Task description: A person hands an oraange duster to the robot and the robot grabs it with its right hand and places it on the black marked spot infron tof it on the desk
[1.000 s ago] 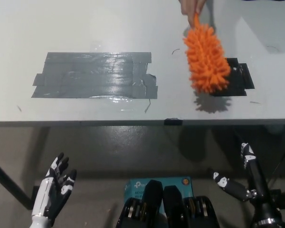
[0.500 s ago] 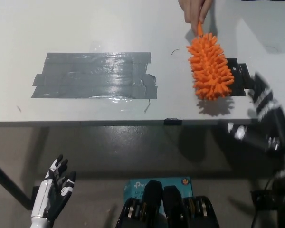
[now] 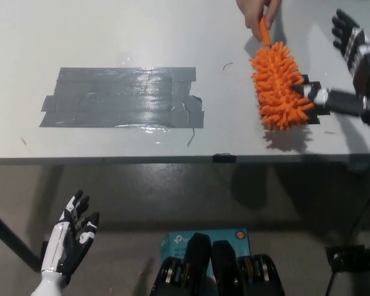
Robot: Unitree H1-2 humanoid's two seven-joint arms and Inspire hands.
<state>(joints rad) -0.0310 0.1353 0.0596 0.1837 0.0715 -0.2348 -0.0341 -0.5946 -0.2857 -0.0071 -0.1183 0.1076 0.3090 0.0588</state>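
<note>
Left hand (image 3: 69, 242) is just parked low at the bottom left under the desk (image 3: 111, 37) edge, fingers spread, holding nothing. On the desk there's a big grey tape patch (image 3: 123, 97). Further right a person's hand (image 3: 256, 13) holds the orange duster (image 3: 280, 86) by its handle, head over the black marked spot (image 3: 313, 98), which is mostly covered. Right hand (image 3: 351, 68) is open wide beside it, one fingertip maybe touching the fluff.

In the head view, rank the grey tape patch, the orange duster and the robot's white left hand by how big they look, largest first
1. Grey tape patch, clearly the largest.
2. Orange duster.
3. White left hand, resting open at lower left below the desk edge; it looks somewhat smaller than the duster, but it sits at a different depth, so true size is unsure.
</note>
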